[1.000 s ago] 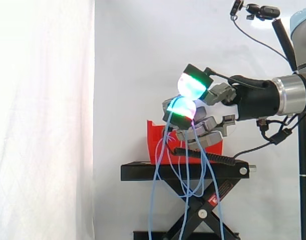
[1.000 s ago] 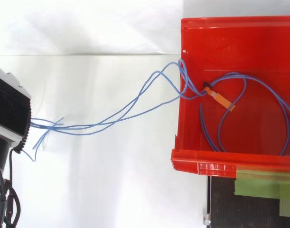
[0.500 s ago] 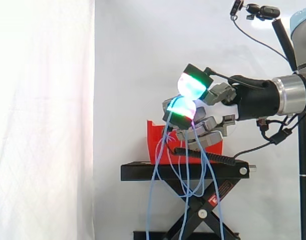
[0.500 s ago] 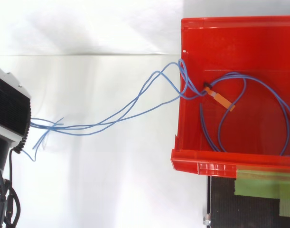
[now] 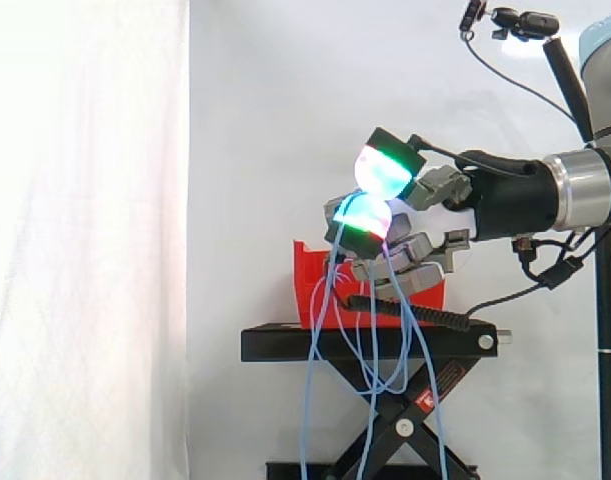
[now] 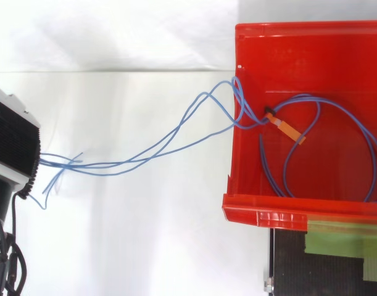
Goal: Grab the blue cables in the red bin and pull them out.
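In the side view my hand [image 5: 430, 215] hovers just above the red bin [image 5: 315, 290], its fingers curled round a bundle of thin blue cables [image 5: 370, 330] that hang down in loops past the black stand. In the top view the hand [image 6: 12, 145] is at the left edge. From it the blue cables [image 6: 163, 145] stretch across to the red bin [image 6: 268, 209] and pass over its left wall. A loop of blue cable with an orange tag [image 6: 290, 131] still lies on the bin floor.
The bin sits on a black scissor stand [image 5: 385, 345] before a white curtain. A green taped patch [image 6: 339, 237] lies on the stand beside the bin's near wall. A camera on a stalk [image 5: 515, 22] stands at the upper right.
The hand and bin hold still. In the side view the hanging cable loops have swayed slightly.
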### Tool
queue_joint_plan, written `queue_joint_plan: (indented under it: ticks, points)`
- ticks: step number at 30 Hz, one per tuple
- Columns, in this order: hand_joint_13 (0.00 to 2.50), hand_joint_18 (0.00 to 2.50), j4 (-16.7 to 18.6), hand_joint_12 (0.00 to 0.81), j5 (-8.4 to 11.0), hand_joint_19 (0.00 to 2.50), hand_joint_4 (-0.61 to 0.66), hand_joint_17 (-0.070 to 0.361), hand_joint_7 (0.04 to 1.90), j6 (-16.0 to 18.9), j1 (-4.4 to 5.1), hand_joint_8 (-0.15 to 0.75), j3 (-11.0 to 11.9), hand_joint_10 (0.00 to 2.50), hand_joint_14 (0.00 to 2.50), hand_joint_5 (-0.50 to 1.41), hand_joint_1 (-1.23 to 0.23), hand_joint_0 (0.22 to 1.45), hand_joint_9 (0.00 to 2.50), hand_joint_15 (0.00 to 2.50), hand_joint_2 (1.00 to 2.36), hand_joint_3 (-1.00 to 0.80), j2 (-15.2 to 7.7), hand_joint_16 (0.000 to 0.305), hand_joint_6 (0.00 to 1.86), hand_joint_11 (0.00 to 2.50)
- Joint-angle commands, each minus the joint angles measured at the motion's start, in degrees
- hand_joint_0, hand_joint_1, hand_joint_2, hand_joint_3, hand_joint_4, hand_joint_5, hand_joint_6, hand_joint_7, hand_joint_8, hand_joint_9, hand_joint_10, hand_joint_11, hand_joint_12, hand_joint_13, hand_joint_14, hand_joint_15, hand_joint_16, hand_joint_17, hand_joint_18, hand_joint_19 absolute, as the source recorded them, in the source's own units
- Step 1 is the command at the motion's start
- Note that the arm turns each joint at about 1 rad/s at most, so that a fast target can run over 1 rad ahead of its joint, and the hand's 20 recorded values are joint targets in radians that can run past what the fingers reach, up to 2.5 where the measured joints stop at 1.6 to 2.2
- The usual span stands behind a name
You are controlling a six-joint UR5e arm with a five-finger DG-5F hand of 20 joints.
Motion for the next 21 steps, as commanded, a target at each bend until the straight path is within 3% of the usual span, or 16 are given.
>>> queue_joint_plan:
  ticks: [1, 21]
  points:
    - [0.79, 1.29, 0.00, 0.326, 0.00, 1.72, 0.03, 0.085, 0.47, 0.05, 0.00, 0.230, 0.00, 2.50, 2.50, 0.53, -1.02, 0.99, 0.53, 1.23, 1.00, -0.91, -0.02, 0.038, 1.19, 1.31]
    - [0.79, 1.29, 0.00, 0.325, 0.00, 1.71, 0.03, 0.087, 0.47, 0.05, 0.00, 0.231, 0.00, 2.50, 2.50, 0.53, -1.02, 0.99, 0.53, 1.23, 1.00, -0.91, -0.02, 0.038, 1.19, 1.31]
